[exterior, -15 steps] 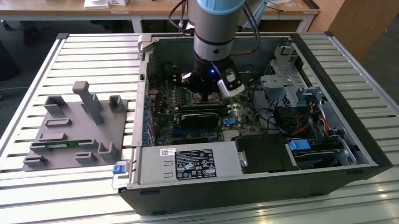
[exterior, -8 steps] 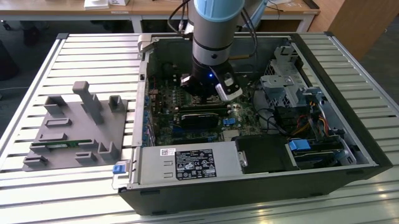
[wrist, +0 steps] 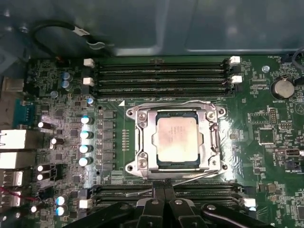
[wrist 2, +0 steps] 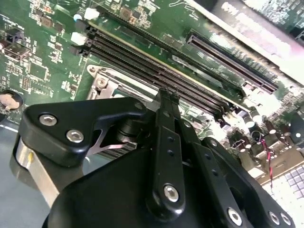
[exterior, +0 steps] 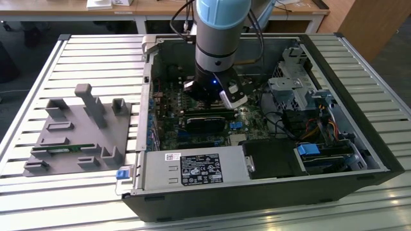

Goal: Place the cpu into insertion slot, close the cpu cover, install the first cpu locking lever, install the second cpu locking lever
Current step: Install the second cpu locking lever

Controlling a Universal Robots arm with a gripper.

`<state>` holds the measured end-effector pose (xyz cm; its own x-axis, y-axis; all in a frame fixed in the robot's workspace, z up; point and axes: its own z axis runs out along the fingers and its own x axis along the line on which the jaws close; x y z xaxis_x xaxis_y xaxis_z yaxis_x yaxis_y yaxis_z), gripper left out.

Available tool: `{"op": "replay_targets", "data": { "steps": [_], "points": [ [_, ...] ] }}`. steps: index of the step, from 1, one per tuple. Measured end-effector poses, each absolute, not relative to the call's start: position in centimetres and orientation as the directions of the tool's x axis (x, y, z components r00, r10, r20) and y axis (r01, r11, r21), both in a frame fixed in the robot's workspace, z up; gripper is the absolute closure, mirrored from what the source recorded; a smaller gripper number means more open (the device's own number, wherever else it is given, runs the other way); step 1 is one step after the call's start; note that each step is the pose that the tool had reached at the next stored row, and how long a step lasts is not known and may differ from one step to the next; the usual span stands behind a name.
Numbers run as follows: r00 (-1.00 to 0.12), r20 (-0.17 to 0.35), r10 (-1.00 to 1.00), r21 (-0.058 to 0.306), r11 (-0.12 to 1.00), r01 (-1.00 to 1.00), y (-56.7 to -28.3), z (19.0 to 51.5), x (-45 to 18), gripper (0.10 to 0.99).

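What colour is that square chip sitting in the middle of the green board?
Dull silvery-grey, slightly warm-toned; the cpu shows best in the first wrist view.

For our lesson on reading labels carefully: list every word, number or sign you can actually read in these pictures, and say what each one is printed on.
None can be read.
White and black label on the grey metal power supply box: print too small.
Green motherboard white markings: too blurred.
Silvery-grey square cpu top: no legible print.
Black gripper near the silver cpu cover: unmarked.
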<state>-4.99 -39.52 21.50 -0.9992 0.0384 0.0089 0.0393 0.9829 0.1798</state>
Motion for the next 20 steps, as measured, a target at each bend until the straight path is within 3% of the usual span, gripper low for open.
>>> {"op": "replay_targets", "data": {
  "steps": [20],
  "points": [
    [-0.999,0.010,0.038,0.224,0.974,0.039,-40.02,20.49,-5.91,0.980]
  ]
}}
